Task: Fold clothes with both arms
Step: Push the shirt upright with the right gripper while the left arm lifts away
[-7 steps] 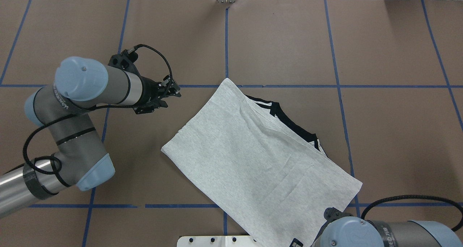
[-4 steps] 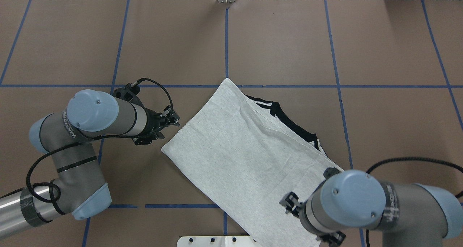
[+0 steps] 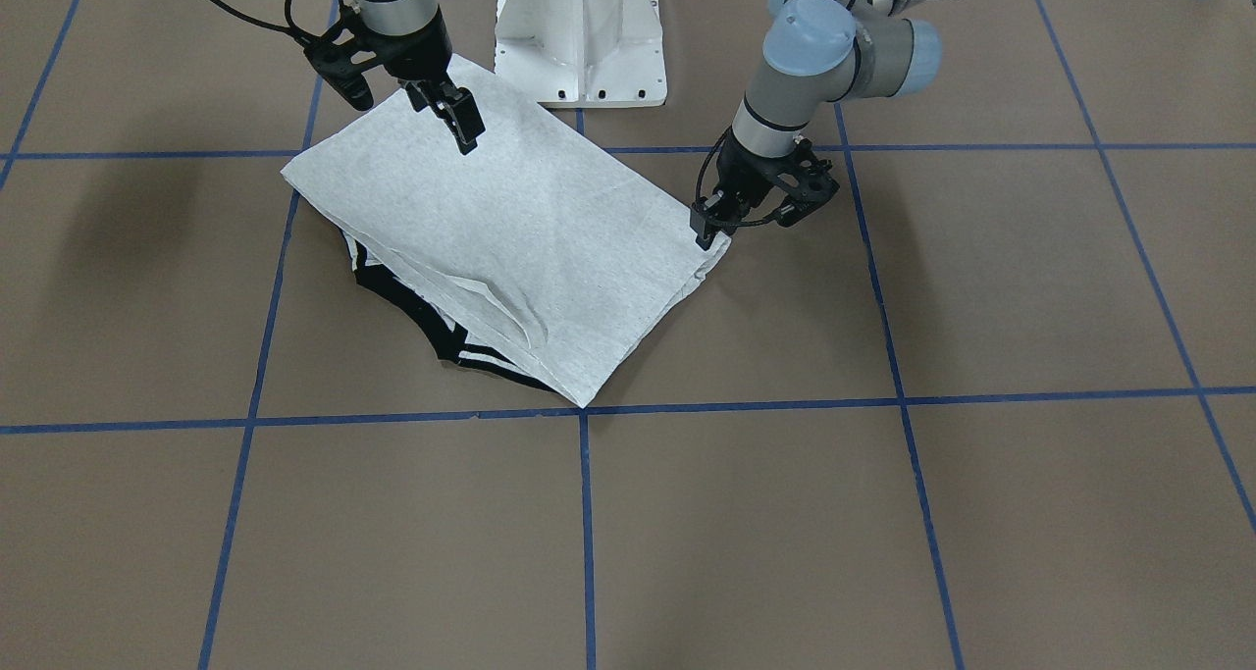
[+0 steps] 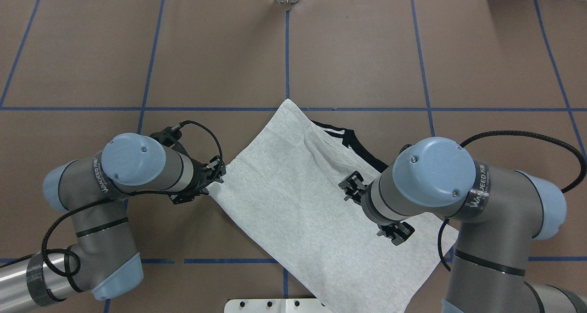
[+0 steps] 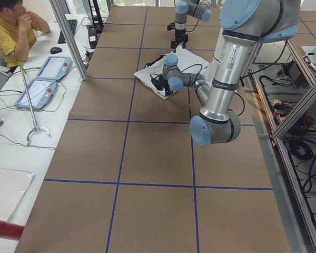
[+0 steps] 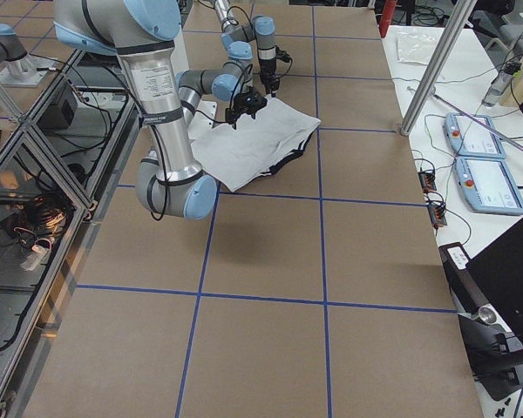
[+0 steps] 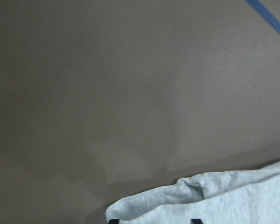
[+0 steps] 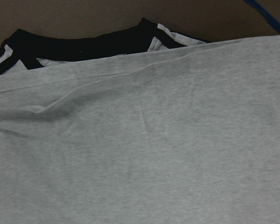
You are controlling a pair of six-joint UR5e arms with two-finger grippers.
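Left jaws: parted, with the two black fingertips (image 7: pixel 194 221) set either side of a rumpled corner of the T-shirt (image 4: pixel 293 203), low on the worktop (image 4: pixel 367 52).
Right jaws: over the shirt's plain grey cloth, nearer the edge on the collar side. They are wide open and clear of the fabric.
Left arm (image 3: pixel 814 52): bent sharply at the wrist, reaching down to that corner from outside the garment.
Right arm (image 4: pixel 458 189): stretched across the shirt, its blue-capped wrist hiding part of the cloth from overhead.
T-shirt: folded into a long rectangle, blank side up, lying askew to the blue tape lines (image 3: pixel 585 513) – one end near the white pedestal (image 3: pixel 581 32).
Collar trim (image 3: pixel 412 307): black with white stripes, showing from under the long edge away from the robot.
Sidelines: a person in a yellow top (image 5: pixel 10 29) sits at a white side desk, beside two tablet-like control pendants (image 5: pixel 45 79).
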